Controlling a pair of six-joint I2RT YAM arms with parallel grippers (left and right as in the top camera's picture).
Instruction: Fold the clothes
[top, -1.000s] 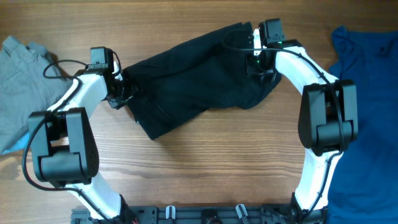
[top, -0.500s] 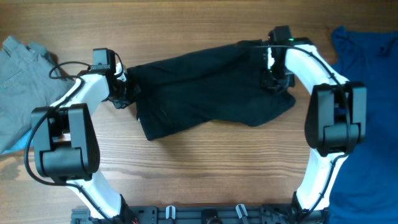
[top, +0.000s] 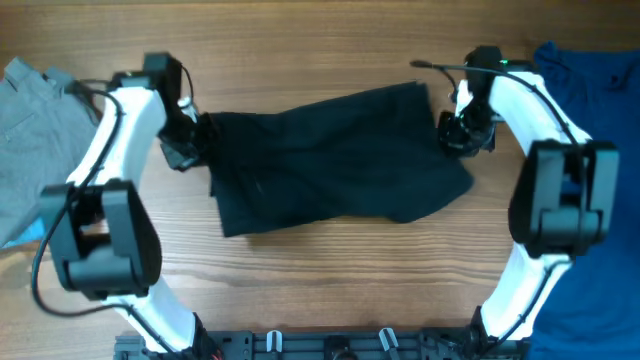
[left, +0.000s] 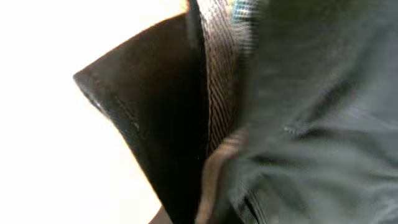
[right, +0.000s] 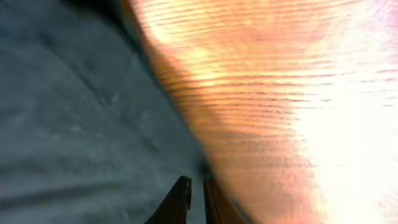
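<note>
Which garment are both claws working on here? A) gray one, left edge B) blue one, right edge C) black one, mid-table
C: the left claw and right claw sit at opposite ends of the black garment; the gray garment and blue garment lie off to the sides.

The left arm (top: 115, 140) and right arm (top: 515, 95) are white links with bulky black joints. The right gripper (right: 196, 199) is dark and tapered.
</note>
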